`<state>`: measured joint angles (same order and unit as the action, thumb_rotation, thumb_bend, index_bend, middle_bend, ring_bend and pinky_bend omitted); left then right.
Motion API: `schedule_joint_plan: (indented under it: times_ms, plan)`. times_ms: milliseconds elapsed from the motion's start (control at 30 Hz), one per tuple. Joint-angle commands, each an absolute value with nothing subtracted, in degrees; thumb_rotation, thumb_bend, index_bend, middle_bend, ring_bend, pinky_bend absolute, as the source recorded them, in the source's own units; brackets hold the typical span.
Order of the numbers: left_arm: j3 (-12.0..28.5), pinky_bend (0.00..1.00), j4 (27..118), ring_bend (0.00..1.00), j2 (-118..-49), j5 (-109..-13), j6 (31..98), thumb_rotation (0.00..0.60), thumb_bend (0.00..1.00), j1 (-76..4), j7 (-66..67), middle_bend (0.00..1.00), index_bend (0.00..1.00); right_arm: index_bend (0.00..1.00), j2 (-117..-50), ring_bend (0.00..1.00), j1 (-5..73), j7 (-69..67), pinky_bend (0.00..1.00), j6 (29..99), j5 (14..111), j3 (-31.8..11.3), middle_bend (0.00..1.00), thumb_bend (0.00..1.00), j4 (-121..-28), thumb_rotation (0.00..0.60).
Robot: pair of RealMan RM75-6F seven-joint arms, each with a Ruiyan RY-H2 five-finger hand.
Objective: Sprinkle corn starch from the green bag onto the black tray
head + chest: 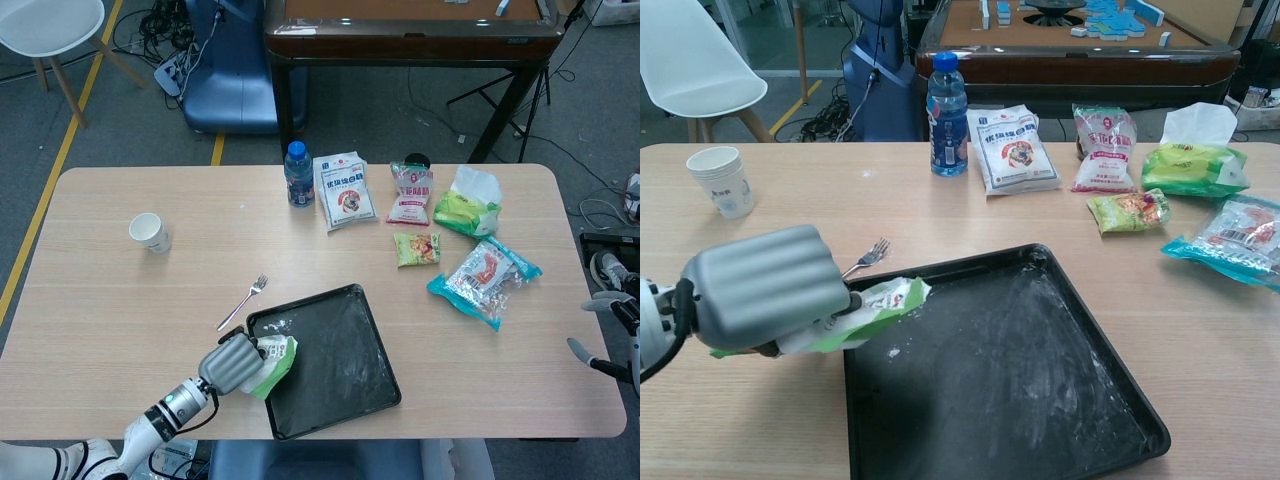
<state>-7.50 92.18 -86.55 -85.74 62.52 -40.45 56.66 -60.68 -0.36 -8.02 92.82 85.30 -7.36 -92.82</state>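
Cup: a white paper cup [722, 181] stands upright at the far left of the desk [120, 300], well apart from everything else.
Left hand: the left hand [765, 285] grips the green bag from above, fingers wrapped over its body, at the tray's left edge.
Bag: the green bag [865, 310] is held off the desk, its long axis lying roughly left to right and tilted slightly; its white-printed open end points right, over the tray's far-left corner, while its other end is hidden under the hand.
Fork: a fork [243, 301] lies flat just beyond the hand, tines toward the far right, near the tray's far-left corner.
Tray: the black tray [1040, 400] sits on the desk's near middle, slightly turned, with white powder smeared on its floor and a few specks below the bag's mouth.
Bottle: a blue-capped bottle [947, 105] stands upright at the far edge.
Packets: several snack bags [440, 225] lie scattered on the far right of the desk.
Right hand: the right hand [610, 335] shows only at the right edge of the head view, off the desk; its fingers look spread and grasp nothing.
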Motion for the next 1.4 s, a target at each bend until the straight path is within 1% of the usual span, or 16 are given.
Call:
schedule_joint_plan:
  times_ms: [33,333,533,800,1000,1400]
  plan:
    - [-5.8,0.68,87.9,0.70,-87.0,-91.6,67.5,0.600,0.47,-39.0,44.0,0.73,0.43,0.42,-60.7,0.17,-0.3,-8.0,0.18,92.8,85.2,-7.4,0.35,0.08,-92.9,0.600]
    - [-4.8,0.69,80.4,0.70,-89.2,-96.3,73.6,0.600,0.47,-36.7,30.1,0.73,0.43,0.42,-60.6,0.17,-0.2,-7.6,0.18,92.8,85.4,-7.5,0.35,0.08,-93.4,0.600]
    - [-3.6,0.69,75.9,0.69,-90.6,-96.6,76.2,0.600,0.47,-35.0,23.5,0.73,0.43,0.42,-60.6,0.17,-0.2,-7.4,0.18,92.8,85.4,-7.5,0.35,0.08,-93.6,0.600]
    - [-3.3,0.71,72.4,0.69,-91.9,-96.0,77.7,0.600,0.47,-32.8,15.6,0.72,0.43,0.42,-60.7,0.17,0.0,-7.3,0.18,92.6,85.4,-7.6,0.35,0.08,-93.5,0.600]
    - [-2.7,0.71,66.7,0.69,-94.5,-96.0,79.3,0.600,0.47,-31.5,9.2,0.72,0.43,0.42,-60.6,0.17,0.1,-7.1,0.18,92.7,85.5,-7.6,0.35,0.08,-93.8,0.600]
    - [-2.6,0.71,58.1,0.69,-98.5,-97.1,81.0,0.600,0.47,-30.2,2.1,0.72,0.43,0.42,-60.5,0.17,-0.2,-6.9,0.18,93.1,85.5,-7.4,0.35,0.08,-94.1,0.600]
